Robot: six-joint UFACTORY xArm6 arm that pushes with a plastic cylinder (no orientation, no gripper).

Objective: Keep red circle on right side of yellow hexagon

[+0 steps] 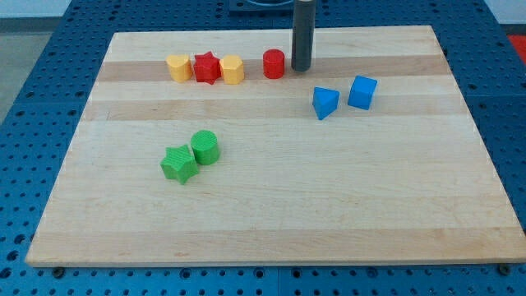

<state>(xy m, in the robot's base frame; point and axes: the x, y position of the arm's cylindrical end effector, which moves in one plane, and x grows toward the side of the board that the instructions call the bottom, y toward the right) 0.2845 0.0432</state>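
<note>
The red circle stands near the view's top, right of the yellow hexagon, with a small gap between them. My tip rests on the board just right of the red circle, close to it or touching it. A red star sits directly left of the yellow hexagon, touching it.
A second yellow block sits left of the red star. Two blue blocks lie right of centre. A green star and a green circle touch at lower left. The wooden board lies on a blue perforated table.
</note>
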